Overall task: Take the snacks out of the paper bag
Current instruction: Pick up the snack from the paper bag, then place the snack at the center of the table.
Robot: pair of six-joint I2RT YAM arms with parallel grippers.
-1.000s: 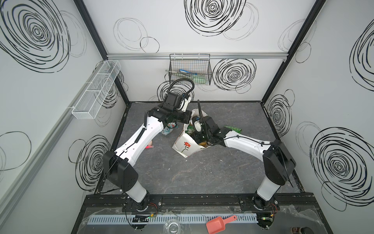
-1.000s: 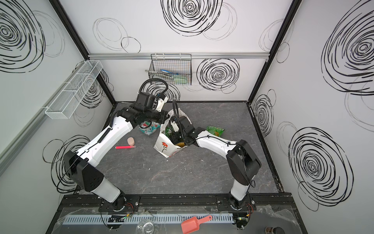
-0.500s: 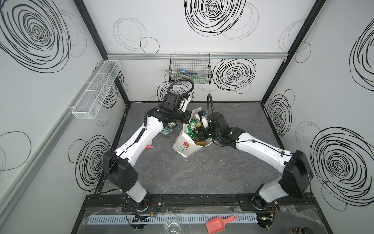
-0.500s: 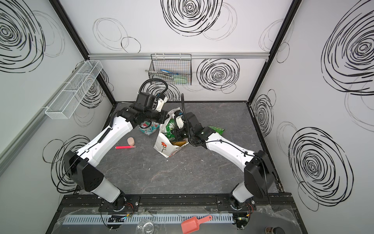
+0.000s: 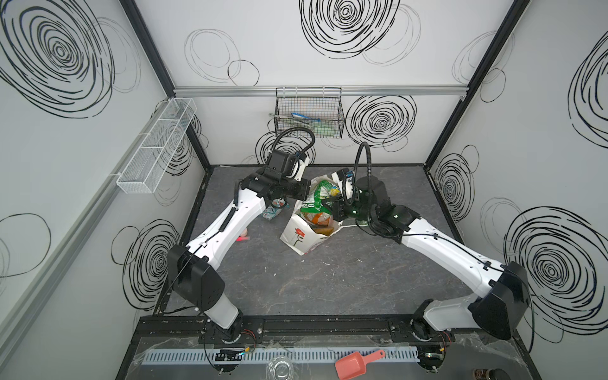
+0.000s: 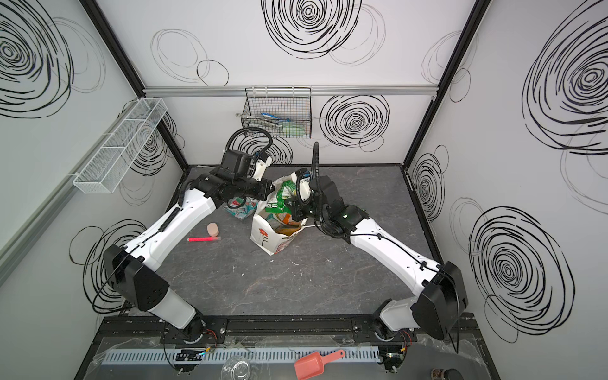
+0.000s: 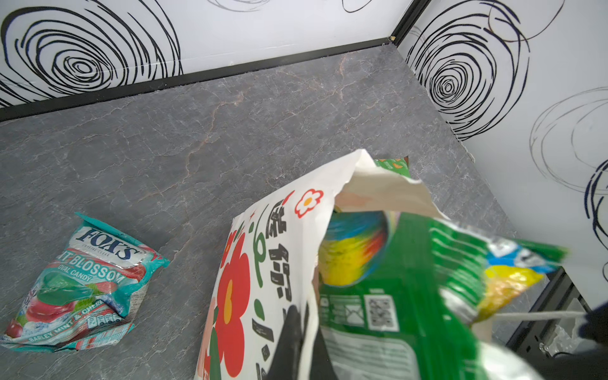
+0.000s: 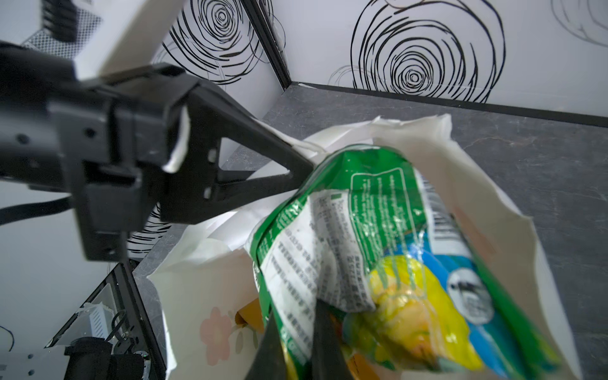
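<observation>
Since the frame half a second before, the right arm has drawn back toward the lower right of both top views. It has lifted one green packet [image 5: 316, 197] higher over the mouth of the paper bag [image 5: 296, 235]. The left arm and the bag have kept their places.

The bag stands on the desk [image 5: 329, 279] near the middle of the frame in both top views, with its mouth open upward. The left end effector [image 7: 306, 342] is closed and pinches the rim of the bag, one finger on each side of the paper wall. The right end effector [image 8: 296, 342] is nearly closed on the lower edge of the green packet, and the foil is pressed between its two fingers.

We count four packets with certainty. One is the held green packet. One teal packet [image 6: 241, 209] lies on the desk just left of the bag, under the left arm. A second green packet [image 7: 393, 164] shows only as a corner beyond the rim of the bag. One orange packet [image 5: 316, 218] is inside the bag, with something yellow beside it that we cannot identify.

Left of the bag lie one pink marker [image 6: 204, 238] and one tan cylinder [image 6: 213, 228], close together. One pink scoop [image 6: 316, 362] lies at the lower edge of the frame.
</observation>
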